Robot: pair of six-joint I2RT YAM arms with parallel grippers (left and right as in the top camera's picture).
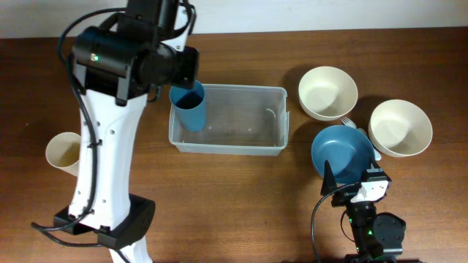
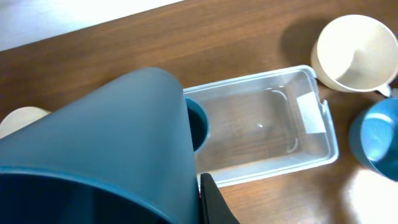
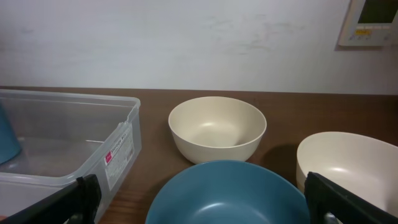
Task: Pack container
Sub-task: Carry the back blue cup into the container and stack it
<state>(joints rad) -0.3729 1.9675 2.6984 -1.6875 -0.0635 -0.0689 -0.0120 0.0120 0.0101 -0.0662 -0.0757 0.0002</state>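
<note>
The clear plastic container (image 1: 241, 120) (image 2: 267, 124) (image 3: 68, 143) lies in the middle of the table. My left gripper (image 1: 187, 86) is shut on a dark blue cup (image 1: 190, 108) (image 2: 118, 137), held tilted with its lower end over the container's left end. In the left wrist view one black finger (image 2: 214, 205) presses the cup's wall and the other is hidden behind the cup. My right gripper (image 1: 353, 179) (image 3: 214, 202) stands open at the near side of a blue bowl (image 1: 342, 152) (image 3: 230, 193), holding nothing.
Two cream bowls (image 1: 327, 92) (image 1: 400, 128) stand to the right of the container, beyond the blue bowl. A cream cup (image 1: 64, 152) sits at the far left, beside the left arm's white link. The right arm's base is at the front right edge.
</note>
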